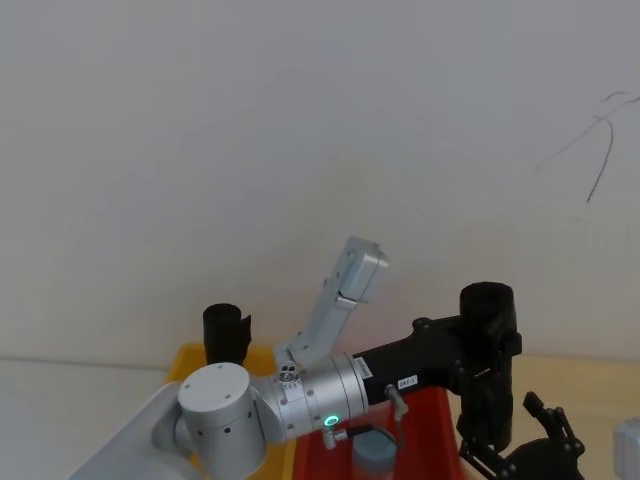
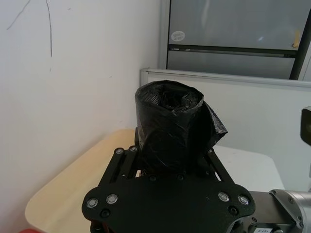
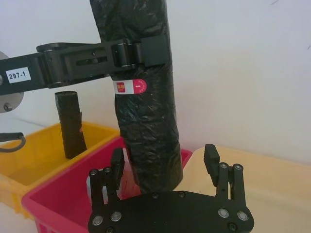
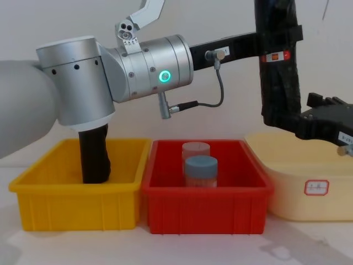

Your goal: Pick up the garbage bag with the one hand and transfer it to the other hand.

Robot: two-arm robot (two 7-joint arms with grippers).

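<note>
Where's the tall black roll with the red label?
Chest view, right side: the garbage bag is held upright by the left end effector, its lower end between the open fingers of the right end effector.

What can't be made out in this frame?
Top of the garbage bag: cut off by the chest view's top edge.
Print on its label: too small, right wrist view.
Whether the open right gripper touches the bag's lower end: black on black, right wrist view.
Contact faces of the left gripper: covered by the bag it clamps, left wrist view.
Base of the plain black roll: behind the yellow bin wall, chest view.
</note>
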